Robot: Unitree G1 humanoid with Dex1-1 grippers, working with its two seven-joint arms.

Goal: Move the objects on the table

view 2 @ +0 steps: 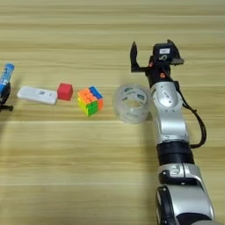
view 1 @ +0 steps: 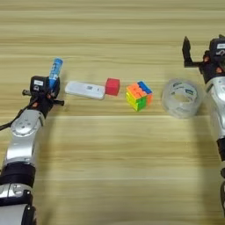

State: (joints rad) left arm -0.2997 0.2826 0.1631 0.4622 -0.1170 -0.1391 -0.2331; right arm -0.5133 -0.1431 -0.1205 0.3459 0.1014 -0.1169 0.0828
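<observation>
Left gripper (view 1: 52,88) sits at the left end of the row of objects, closed around the lower end of the small blue tube (view 1: 55,72) — the tube stands up out of the fingers, leaning slightly to the right, its white label facing the camera. Just right of that gripper lies the flat white device (view 1: 85,90), its long side running left to right. Touching or nearly touching its right end is the small red cube (view 1: 112,86). Next to the right, a little apart, is the puzzle cube (view 1: 139,95), turned corner-on. Further right again is the clear tape roll (view 2: 131,103), resting on the table (view 1: 114,167).

Right gripper (view 2: 151,52) hovers just beyond the tape roll on its far right side — its black fingers are spread wide and hold nothing. The right forearm runs back toward the near edge, close beside the roll.
</observation>
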